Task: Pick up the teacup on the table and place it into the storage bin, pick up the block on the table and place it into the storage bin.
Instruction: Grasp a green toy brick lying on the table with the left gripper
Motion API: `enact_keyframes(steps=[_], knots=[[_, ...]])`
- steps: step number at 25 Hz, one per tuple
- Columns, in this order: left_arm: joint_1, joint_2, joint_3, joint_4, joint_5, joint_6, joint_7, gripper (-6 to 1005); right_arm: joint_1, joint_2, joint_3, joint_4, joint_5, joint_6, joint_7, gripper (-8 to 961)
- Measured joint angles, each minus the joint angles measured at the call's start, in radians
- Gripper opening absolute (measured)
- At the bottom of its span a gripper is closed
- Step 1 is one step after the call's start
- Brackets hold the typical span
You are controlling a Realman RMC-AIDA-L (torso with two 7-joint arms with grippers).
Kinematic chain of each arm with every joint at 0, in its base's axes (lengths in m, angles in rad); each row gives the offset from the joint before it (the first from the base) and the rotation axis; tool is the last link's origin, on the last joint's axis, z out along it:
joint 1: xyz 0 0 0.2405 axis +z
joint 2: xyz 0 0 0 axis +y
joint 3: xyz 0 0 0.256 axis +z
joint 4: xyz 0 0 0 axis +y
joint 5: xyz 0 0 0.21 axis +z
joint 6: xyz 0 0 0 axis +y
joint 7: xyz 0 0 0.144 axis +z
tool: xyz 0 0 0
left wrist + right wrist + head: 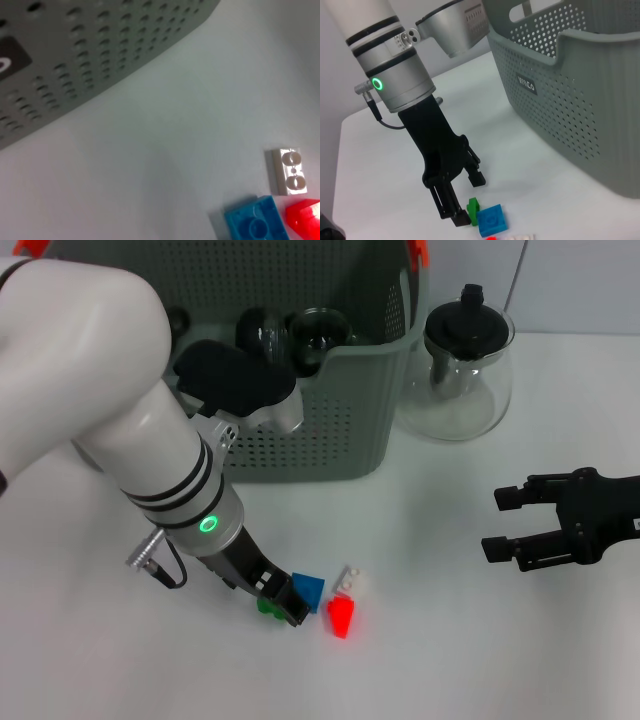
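Observation:
Several small blocks lie on the white table in front of the storage bin (pixel 330 430): green (pixel 268 607), blue (pixel 308 590), white (pixel 348 580) and red (pixel 341 617). My left gripper (pixel 285 602) is down at the table among them and open. In the right wrist view the left gripper (pixel 469 198) has the green block (pixel 473 209) between its fingers, close to one fingertip (pixel 460 218), with the blue block (pixel 491 220) just beside it. My right gripper (pixel 503 523) hovers open and empty at the right. Dark glass cups (pixel 318 336) sit inside the bin. No teacup shows on the table.
A glass teapot (pixel 468 365) with a black lid stands right of the bin. The left wrist view shows the bin's perforated wall (pixel 100 50), the white block (pixel 290 171), the blue block (pixel 255 222) and the red block (pixel 305 217).

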Motion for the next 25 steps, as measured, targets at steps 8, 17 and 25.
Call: enact_keyframes(steps=[8, 17, 25], knots=[[-0.002, 0.000, 0.018, -0.008, -0.005, -0.021, -0.001, 929, -0.005, 0.000, 0.003, -0.003, 0.000, 0.002, -0.002, 881], [-0.004, 0.000, 0.041, -0.009, -0.015, -0.029, -0.001, 927, -0.005, 0.000, 0.006, -0.007, 0.000, 0.003, -0.002, 881], [-0.009, 0.000, 0.054, -0.008, -0.010, -0.031, -0.001, 846, -0.006, -0.001, 0.008, -0.007, 0.002, 0.003, -0.002, 882]])
